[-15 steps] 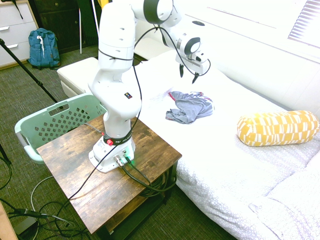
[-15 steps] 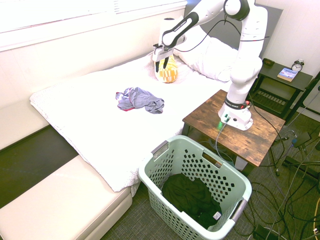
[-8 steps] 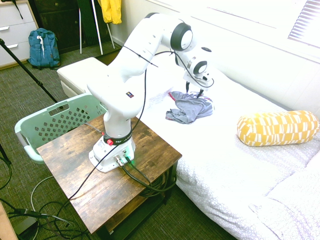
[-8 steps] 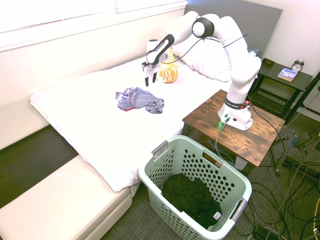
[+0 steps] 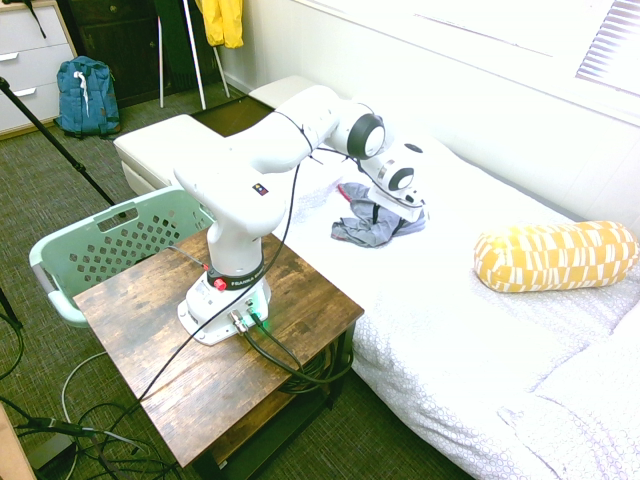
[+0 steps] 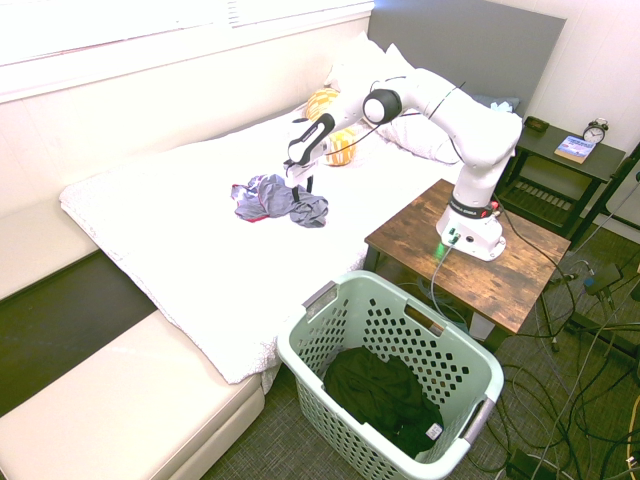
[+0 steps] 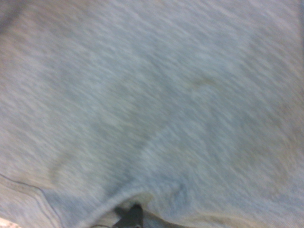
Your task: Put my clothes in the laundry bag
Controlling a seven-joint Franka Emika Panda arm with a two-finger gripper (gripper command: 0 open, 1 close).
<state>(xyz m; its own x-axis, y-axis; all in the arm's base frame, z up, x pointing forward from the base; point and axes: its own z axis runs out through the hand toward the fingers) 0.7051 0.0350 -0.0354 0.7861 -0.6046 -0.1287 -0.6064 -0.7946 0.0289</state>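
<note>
One grey garment [image 6: 281, 201] with red-pink trim lies crumpled on the white bed [image 6: 190, 250], about midway between the yellow cushion [image 5: 555, 256] and the bed's foot end. The claw [image 6: 304, 184] points straight down at the garment's middle, its dark fingers [image 5: 375, 214] standing apart and reaching the top folds of the cloth; nothing is clamped between them. In the wrist view, blurred grey fabric [image 7: 156, 109] fills nearly the whole picture, with a seam line near one corner.

On the floor, off the bed's long side near the foot end and just beside the wooden worktop [image 6: 500, 262], stands the mint-green basket [image 6: 345, 300]. It is well apart from the garment and has a dark piece of clothing [image 6: 385, 395] lying in its bottom. A white pillow [image 6: 420, 125] rests at the bed's head end, just past the cushion. A blue backpack [image 5: 86, 95] leans against the drawers far from the bed, and a yellow jacket [image 5: 222, 20] hangs nearby.
</note>
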